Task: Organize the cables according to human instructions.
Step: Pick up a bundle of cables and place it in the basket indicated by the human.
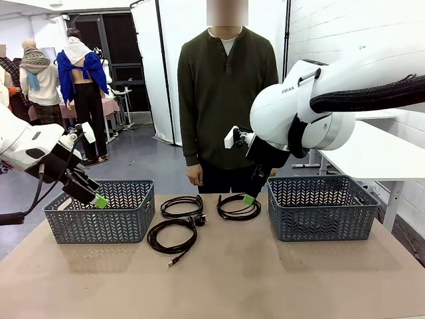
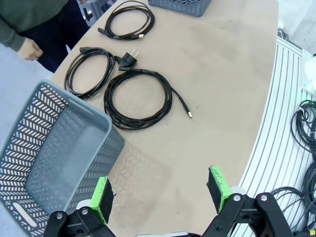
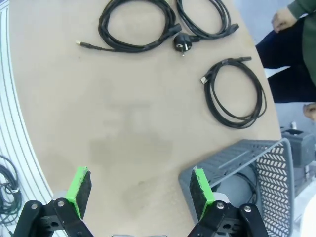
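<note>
Hovering with left gripper [image 2: 160,197] and right gripper [image 3: 140,190] both wide, empty. Seeing cables [image 2: 168,98] coiled on tabletop [image 1: 265,279] between baskets [image 1: 99,216]. Best awaiting instruction, then dropping onto one coil's edge, pinching all strands.

The tan table [image 1: 265,279] is carrying a grey left basket [image 1: 99,212] and a grey right basket [image 1: 322,209], standing well apart. Between them three coiled black cords are lying on the bare top: the mains-plug cable [image 2: 127,59], the far cable [image 2: 150,19] beside the right basket, and the small-plug cable [image 2: 167,96] nearer the robot.
</note>
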You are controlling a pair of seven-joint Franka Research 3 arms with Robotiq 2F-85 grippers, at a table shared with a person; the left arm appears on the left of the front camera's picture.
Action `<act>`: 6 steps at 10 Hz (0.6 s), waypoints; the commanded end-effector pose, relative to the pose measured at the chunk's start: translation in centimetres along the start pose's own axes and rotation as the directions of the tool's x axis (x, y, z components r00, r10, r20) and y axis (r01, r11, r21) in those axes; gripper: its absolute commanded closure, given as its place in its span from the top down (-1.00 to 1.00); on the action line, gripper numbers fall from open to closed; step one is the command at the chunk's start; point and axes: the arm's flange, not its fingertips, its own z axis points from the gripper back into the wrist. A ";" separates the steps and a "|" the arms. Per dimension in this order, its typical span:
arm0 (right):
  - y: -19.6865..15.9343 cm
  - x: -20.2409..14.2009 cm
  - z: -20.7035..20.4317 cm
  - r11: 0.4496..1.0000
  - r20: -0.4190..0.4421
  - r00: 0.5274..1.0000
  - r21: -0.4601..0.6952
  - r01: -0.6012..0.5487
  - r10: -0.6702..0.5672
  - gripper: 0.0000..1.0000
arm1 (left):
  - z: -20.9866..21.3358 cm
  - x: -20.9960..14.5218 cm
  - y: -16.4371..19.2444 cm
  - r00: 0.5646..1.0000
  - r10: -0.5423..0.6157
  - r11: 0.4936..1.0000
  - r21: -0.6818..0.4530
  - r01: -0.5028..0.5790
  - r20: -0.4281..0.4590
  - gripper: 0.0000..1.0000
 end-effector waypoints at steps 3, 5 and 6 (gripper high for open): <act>-0.3 -0.2 0.1 1.000 -0.004 1.000 -0.009 0.007 -0.007 1.00 | -0.1 -0.4 0.3 1.000 -0.014 1.000 -0.015 0.014 0.013 1.00; -0.3 -0.2 0.1 1.000 -0.004 1.000 -0.009 0.007 -0.007 1.00 | -0.1 -0.4 0.3 1.000 -0.014 1.000 -0.015 0.014 0.013 1.00; -0.3 -0.2 0.1 1.000 -0.004 1.000 -0.009 0.007 -0.007 1.00 | -0.1 -0.4 0.3 1.000 -0.014 1.000 -0.015 0.014 0.013 1.00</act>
